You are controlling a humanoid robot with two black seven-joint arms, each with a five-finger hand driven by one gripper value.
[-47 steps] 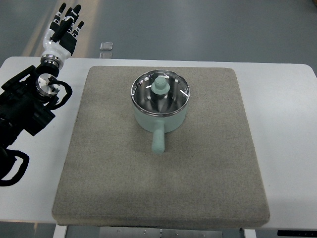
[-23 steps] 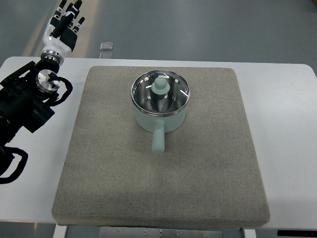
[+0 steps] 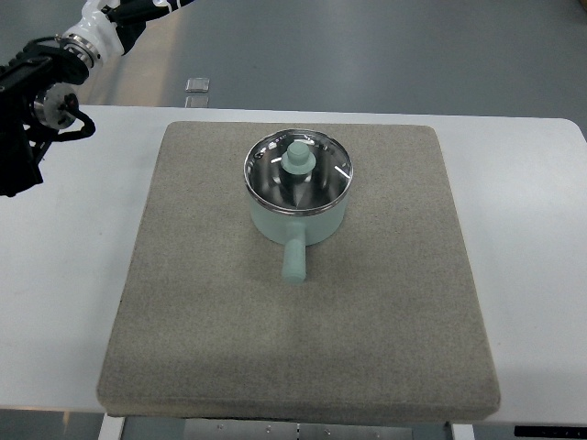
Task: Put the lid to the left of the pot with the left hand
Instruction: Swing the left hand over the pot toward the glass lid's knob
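- left arm (image 3: 32,101): black, enters from picture's left edge at about 10 o'clock of the frame, runs up toward 11 o'clock; black cable loop beside the wrist joint.
- left hand (image 3: 124,14): white wrist section and dark hand at the top edge, mostly cropped out of frame; cannot tell if fingers are wide, narrow or holding anything. Well apart from the pot.
- table (image 3: 64,302): white top, bare strip showing at left and right of the mat.
- small clear object (image 3: 195,84): on the floor just past the table's far edge, about 11 o'clock from the pot; too small to identify.
- mat (image 3: 211,348): grey, felt-like, squarish, covers most of the table middle.
- pot (image 3: 298,220): pale mint green, sits on the mat, toward the 12 o'clock part of it, roughly centred left-right. Upright.
- pot handle (image 3: 293,261): same mint colour, stubby, sticks out toward 6 o'clock, slightly tilted to 7.
- lid (image 3: 321,179): glass with shiny metal rim, still seated on the pot, flat, covering the whole opening; reflections on the glass.
- lid knob (image 3: 297,157): mint green, round, on top of the lid, sits toward 12 o'clock of the lid circle as seen from this angle.
- mat area at 9 o'clock of the pot: plain grey surface.
- right arm: not showing in this view.
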